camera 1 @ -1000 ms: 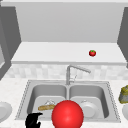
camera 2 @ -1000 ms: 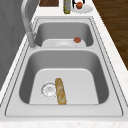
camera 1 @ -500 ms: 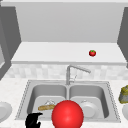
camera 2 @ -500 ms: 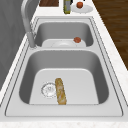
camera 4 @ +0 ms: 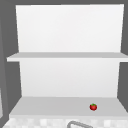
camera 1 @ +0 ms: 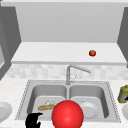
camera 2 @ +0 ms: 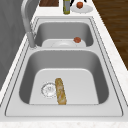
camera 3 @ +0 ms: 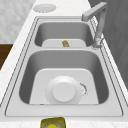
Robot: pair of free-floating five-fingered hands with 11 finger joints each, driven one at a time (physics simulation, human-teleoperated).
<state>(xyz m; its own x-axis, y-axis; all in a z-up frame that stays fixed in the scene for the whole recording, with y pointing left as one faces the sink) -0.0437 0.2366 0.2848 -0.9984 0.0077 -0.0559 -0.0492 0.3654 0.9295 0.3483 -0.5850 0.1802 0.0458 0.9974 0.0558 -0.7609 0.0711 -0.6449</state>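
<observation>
Front view: left hand (camera 1: pixel 33 120) at the sink's (camera 1: pixel 25 96) front edge, fingers apparently curled, holding nothing; red ball (camera 1: pixel 67 114) just beside it.
Left side view: bread roll (camera 2: pixel 60 91) beside the drain, basin floor otherwise open.
Upper view: tomato (camera 4: pixel 93 107) on the shelf (camera 4: pixel 50 106).

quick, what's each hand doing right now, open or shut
Left hand: at the sink's front edge in the front view, fingers curled, holding nothing, but open.
Right hand: cannot be told.
</observation>
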